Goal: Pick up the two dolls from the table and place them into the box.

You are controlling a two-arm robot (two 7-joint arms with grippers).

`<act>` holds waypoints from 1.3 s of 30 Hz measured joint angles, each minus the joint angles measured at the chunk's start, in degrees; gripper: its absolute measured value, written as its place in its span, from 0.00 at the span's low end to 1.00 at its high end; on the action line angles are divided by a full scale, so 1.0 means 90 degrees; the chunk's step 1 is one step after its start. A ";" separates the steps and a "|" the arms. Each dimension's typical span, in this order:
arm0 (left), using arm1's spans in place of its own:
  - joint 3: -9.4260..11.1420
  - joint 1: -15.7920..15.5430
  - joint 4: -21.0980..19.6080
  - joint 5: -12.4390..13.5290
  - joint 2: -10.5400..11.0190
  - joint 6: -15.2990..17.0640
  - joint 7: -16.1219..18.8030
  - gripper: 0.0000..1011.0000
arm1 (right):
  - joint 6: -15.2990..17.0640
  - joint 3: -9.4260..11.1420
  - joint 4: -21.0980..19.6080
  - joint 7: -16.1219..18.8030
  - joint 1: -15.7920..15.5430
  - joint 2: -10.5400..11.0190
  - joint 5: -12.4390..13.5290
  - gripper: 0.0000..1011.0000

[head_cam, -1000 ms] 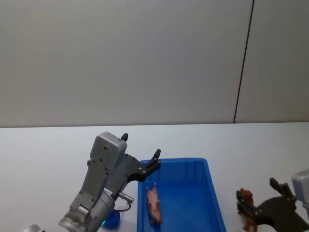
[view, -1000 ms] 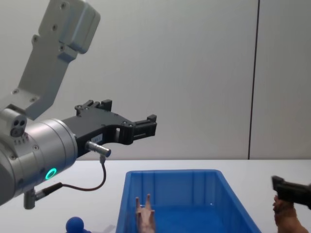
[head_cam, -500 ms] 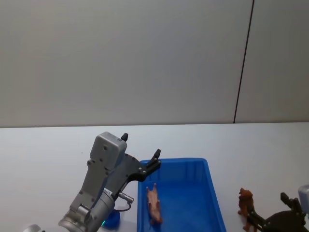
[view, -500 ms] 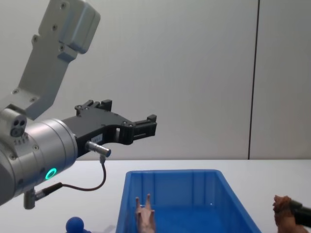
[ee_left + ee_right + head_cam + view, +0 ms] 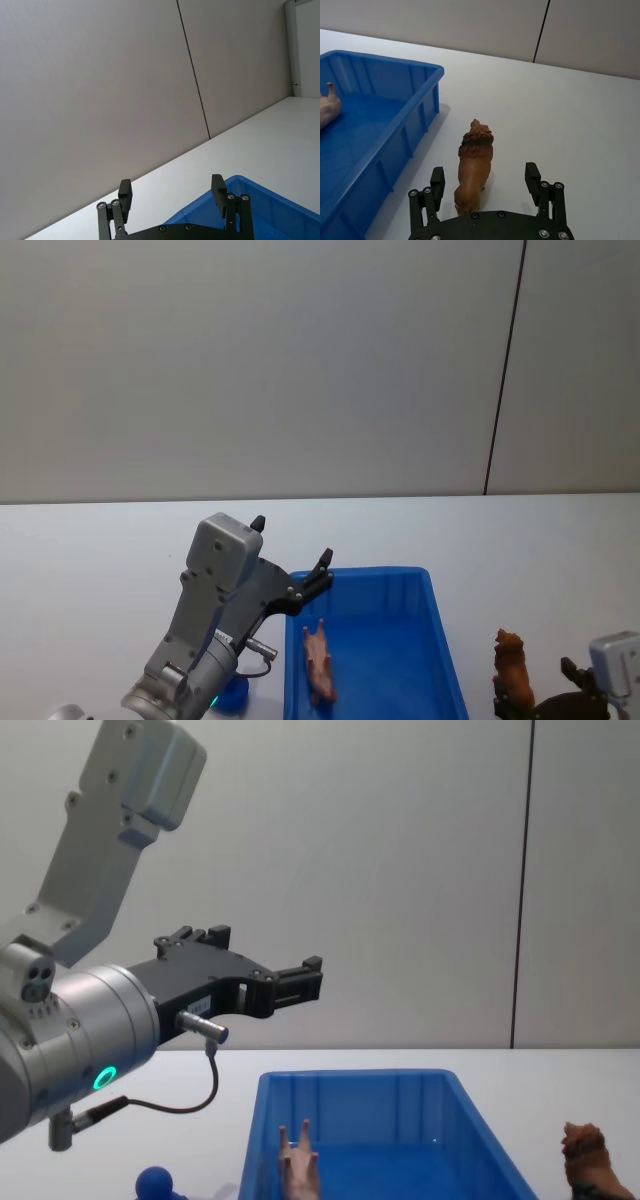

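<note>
Head view: the left pincer (image 5: 292, 540) is held in the air over the near-left part of the white surface (image 5: 90, 540), its fingers reaching toward the far-left corner of the blue box (image 5: 380, 572). Its fingers are seen spread wide, with nothing gripped between them. The pale pink doll (image 5: 320, 665) is found inside the box, lying on the floor close to the left wall, its two long ears pointed toward the far wall. A small blue round-topped object (image 5: 232, 692) is seen on the surface just beside the box's left side, below the left arm. The shaggy brown doll (image 5: 475, 150) is stood upright on the surface, just to the right of the box and apart from its wall. The right pincer (image 5: 484, 172) is placed low at the near-right edge, directly behind this doll; its fingers are spread, one on each side of the doll's hindquarters, and a gap is left on both sides, so the doll is not pinched.
</note>
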 joint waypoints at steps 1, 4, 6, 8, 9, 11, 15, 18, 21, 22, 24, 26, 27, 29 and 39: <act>0.0000 0.0000 0.0000 0.0000 0.0000 0.0000 0.0000 0.99 | 0.0000 -0.0007 0.0032 0.0006 0.0016 -0.0015 -0.0008 0.99; 0.0000 0.0000 0.0000 0.0000 0.0000 0.0000 0.0000 0.99 | 0.0003 -0.0035 0.0181 0.0026 0.0089 -0.0084 -0.0041 0.92; 0.0000 0.0000 0.0000 0.0000 0.0000 0.0000 0.0000 0.99 | 0.0020 -0.0045 0.0240 0.0026 0.0117 -0.0114 -0.0050 0.88; 0.0000 0.0000 0.0000 0.0000 0.0000 0.0000 -0.0001 0.99 | 0.0042 -0.0054 0.0286 0.0026 0.0143 -0.0140 -0.0057 0.85; 0.0000 0.0000 0.0000 0.0000 0.0000 0.0000 0.0000 0.99 | 0.0069 -0.0063 0.0335 0.0024 0.0168 -0.0171 -0.0064 0.82; 0.0000 0.0000 0.0000 0.0000 0.0000 0.0000 0.0000 0.99 | 0.0110 -0.0072 0.0389 0.0005 0.0198 -0.0206 -0.0073 0.75; 0.0000 0.0000 0.0000 0.0000 0.0000 0.0000 0.0000 0.99 | 0.0171 -0.0087 0.0456 -0.0033 0.0234 -0.0255 -0.0084 0.64; 0.0000 0.0000 0.0000 0.0000 0.0000 0.0000 -0.0001 0.99 | 0.0219 -0.0092 0.0474 -0.0060 0.0250 -0.0284 -0.0086 0.55; 0.0000 0.0000 0.0000 0.0000 0.0000 0.0000 0.0000 0.99 | 0.0263 -0.0094 0.0475 -0.0082 0.0256 -0.0303 -0.0084 0.45; 0.0000 0.0000 0.0000 0.0000 0.0000 0.0000 0.0000 0.99 | 0.0271 -0.0094 0.0474 -0.0087 0.0256 -0.0308 -0.0083 0.41; 0.0000 0.0000 0.0000 0.0000 0.0000 0.0000 0.0000 0.99 | 0.0291 -0.0093 0.0462 -0.0098 0.0257 -0.0317 -0.0079 0.36; 0.0000 0.0000 0.0000 0.0000 0.0000 0.0000 0.0000 0.99 | 0.0305 -0.0090 0.0425 -0.0107 0.0256 -0.0322 -0.0077 0.30; 0.0000 0.0000 0.0000 0.0000 0.0000 0.0000 0.0000 0.99 | 0.0306 -0.0088 0.0412 -0.0108 0.0255 -0.0323 -0.0077 0.30; 0.0000 0.0000 0.0000 0.0000 0.0000 0.0000 -0.0001 0.99 | 0.0307 -0.0083 0.0374 -0.0110 0.0253 -0.0323 -0.0078 0.29; 0.0000 0.0000 0.0000 0.0000 0.0000 0.0000 0.0000 0.99 | 0.0229 -0.0037 0.0046 -0.0028 0.0260 -0.0286 -0.0172 0.29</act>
